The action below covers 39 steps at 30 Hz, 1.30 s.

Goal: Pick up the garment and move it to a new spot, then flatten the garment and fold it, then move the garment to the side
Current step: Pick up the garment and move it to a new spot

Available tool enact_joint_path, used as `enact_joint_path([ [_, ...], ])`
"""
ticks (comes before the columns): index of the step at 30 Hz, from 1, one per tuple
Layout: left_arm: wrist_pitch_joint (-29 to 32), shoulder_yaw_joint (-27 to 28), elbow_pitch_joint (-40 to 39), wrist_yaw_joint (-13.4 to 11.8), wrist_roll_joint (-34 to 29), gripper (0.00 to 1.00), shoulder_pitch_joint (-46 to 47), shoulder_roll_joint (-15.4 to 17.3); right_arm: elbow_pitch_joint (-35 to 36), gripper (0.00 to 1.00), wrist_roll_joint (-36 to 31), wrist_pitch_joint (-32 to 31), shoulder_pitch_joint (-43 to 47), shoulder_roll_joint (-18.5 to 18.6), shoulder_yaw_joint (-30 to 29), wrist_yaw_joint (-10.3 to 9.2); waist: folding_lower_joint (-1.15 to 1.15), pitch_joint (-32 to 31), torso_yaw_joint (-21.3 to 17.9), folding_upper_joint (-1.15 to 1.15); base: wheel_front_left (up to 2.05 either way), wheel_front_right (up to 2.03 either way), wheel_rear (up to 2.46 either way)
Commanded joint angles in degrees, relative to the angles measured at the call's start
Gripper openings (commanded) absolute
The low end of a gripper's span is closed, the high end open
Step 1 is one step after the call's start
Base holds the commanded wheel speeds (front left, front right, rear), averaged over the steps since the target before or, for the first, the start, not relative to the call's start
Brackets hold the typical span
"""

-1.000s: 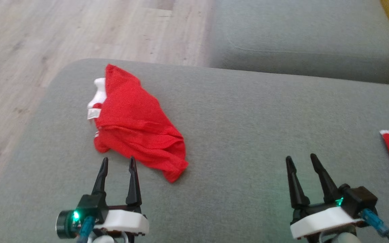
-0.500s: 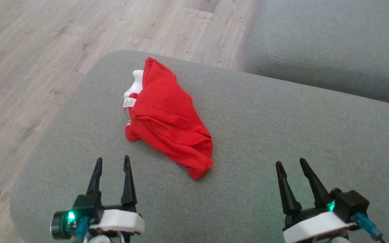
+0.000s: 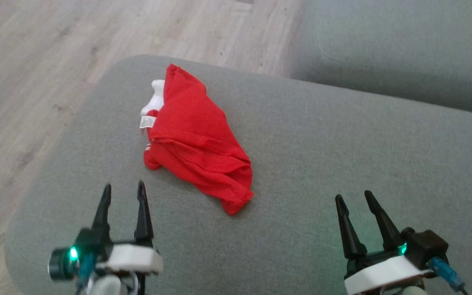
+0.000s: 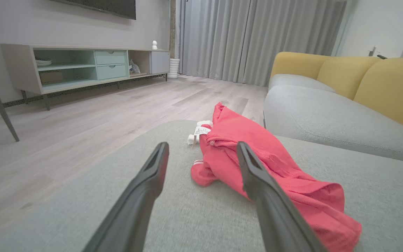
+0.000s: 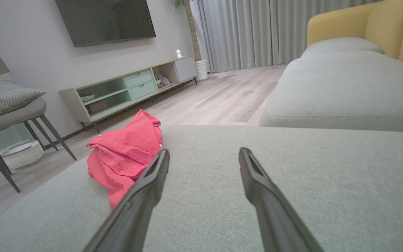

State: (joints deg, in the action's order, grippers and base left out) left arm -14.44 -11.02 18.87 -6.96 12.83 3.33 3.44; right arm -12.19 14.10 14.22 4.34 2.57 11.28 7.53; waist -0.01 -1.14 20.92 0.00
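Jaws were apart, empty, on left gripper (image 3: 123, 185) and right gripper (image 3: 352, 195), both over grey sofa cushion (image 3: 322, 143) with crumpled red garment (image 3: 195, 135), wood floor (image 3: 35, 61) beyond.

Both our arms sit low in front in the head view. Left gripper (image 3: 123, 185) at lower left: dark fingers (image 3: 101, 209) spread wide, pointing up that view with a slight rightward lean, clamping nothing. Behind them is the white wrist housing (image 3: 131, 259), with a green LED (image 3: 72, 253) lit on the dark module at its left; this part is blurred. Right gripper (image 3: 352, 195) at lower right: fingers equally spread, leaning up-left, empty. It has a white housing too, a green light and a blue connector (image 3: 445, 272) on the dark block at its right. Both wrist views agree: each finger pair rises from the bottom edge, tips well apart.
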Motion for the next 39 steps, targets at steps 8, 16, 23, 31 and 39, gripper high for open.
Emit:
enact_joint_path([
  [8,6.5,2.5,9.9,5.2,2.1,1.00,19.3,3.2,1.6,1.00,-2.0,0.8,-4.7,0.3,0.1,-0.04,0.01,7.9,-5.3,0.00,0.00,0.00,0.00],
  [16,12.0,4.2,22.6,6.5,4.4,1.00,31.2,5.7,1.9,1.00,-2.7,0.8,-7.4,0.3,-0.1,-0.04,0.01,13.1,-9.2,0.00,0.00,0.00,0.00],
  [23,13.1,3.9,32.1,6.9,4.4,1.00,36.3,7.2,1.8,1.00,-2.7,0.8,-8.8,0.3,-0.5,-0.04,0.01,14.8,-11.3,0.00,0.00,0.00,0.00],
  [31,8.2,1.9,35.0,9.8,4.2,0.00,38.3,6.1,1.1,1.00,-2.2,0.8,-8.8,0.3,-0.8,-0.04,0.01,13.1,-11.7,0.00,0.00,0.00,0.00],
  [39,3.2,-0.4,29.6,11.6,3.5,0.00,38.8,5.3,0.6,1.00,-0.7,0.8,-8.2,0.3,-0.7,-0.04,0.01,10.1,-12.0,0.00,0.00,0.00,0.00],
])
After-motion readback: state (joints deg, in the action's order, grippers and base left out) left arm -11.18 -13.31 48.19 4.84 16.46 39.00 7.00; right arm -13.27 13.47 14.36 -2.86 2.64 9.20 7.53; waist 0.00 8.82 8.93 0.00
